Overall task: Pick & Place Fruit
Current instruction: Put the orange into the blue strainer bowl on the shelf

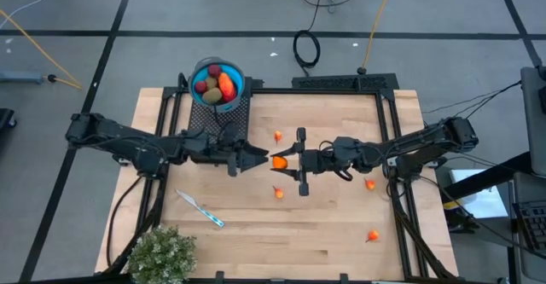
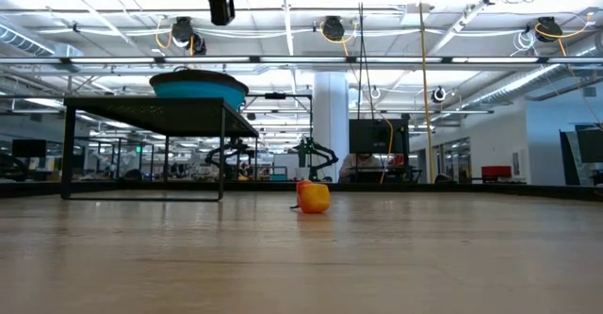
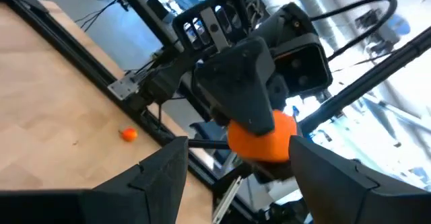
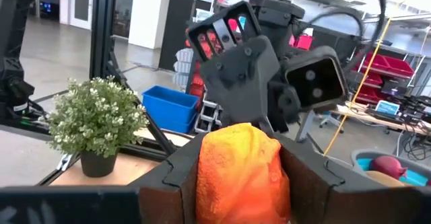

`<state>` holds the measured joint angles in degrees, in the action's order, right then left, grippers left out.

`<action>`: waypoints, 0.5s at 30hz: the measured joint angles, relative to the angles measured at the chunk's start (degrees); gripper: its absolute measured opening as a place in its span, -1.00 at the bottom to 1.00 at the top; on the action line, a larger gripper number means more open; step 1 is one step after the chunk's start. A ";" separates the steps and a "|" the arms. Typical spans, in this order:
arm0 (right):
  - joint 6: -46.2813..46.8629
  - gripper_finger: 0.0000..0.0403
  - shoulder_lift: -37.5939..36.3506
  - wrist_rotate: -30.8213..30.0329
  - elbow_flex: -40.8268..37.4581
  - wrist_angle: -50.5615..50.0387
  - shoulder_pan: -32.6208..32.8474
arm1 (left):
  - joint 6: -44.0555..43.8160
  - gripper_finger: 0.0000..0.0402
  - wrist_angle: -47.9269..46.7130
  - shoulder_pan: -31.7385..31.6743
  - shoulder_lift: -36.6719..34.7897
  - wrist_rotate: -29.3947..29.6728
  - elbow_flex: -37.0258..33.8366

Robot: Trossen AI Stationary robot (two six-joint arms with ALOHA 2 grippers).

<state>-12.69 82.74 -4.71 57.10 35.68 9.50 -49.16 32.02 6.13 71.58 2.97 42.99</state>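
Observation:
An orange fruit [image 1: 278, 160] hangs above the table's middle, with my right gripper [image 1: 285, 161] shut on it, reaching level from the right. My left gripper [image 1: 260, 158] faces it from the left, open; its fingertips [image 3: 168, 173] stop just short of the fruit [image 3: 264, 138], and they do not touch it. A blue bowl [image 1: 205, 72] with red, orange and olive fruit sits on a black stand [image 1: 223, 118] at the far edge. Loose orange fruit pieces [image 1: 278, 193] lie on the table. My right gripper pinches the orange fruit's two sides [image 4: 202, 173] between its two fingers [image 4: 176, 177]. The fingers come level from the table's right side. The fruit is lifted clear of the table.
More loose fruit lies at the far middle [image 1: 278, 136] and to the right [image 1: 369, 182], [image 1: 373, 235]. A blue-and-white stick [image 1: 200, 209] lies near the left. A bushy green plant [image 1: 160, 254] stands at the near left corner. A black frame [image 1: 388, 122] borders the table.

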 joint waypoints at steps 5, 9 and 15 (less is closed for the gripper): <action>0.00 -0.27 0.02 -0.07 -0.02 -0.33 0.00 | -1.19 0.34 6.74 -0.11 3.49 -1.52 -0.01; 0.02 -0.27 0.02 -0.11 -0.04 -0.35 0.00 | -1.20 0.44 8.95 -0.11 4.67 -1.43 0.54; 0.00 -0.27 0.02 -0.02 -0.04 -0.33 0.00 | 0.45 0.59 8.20 -0.11 9.49 -1.94 6.22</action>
<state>-12.69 82.76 -4.73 57.06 35.35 9.50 -48.71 40.22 6.02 81.07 1.03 49.21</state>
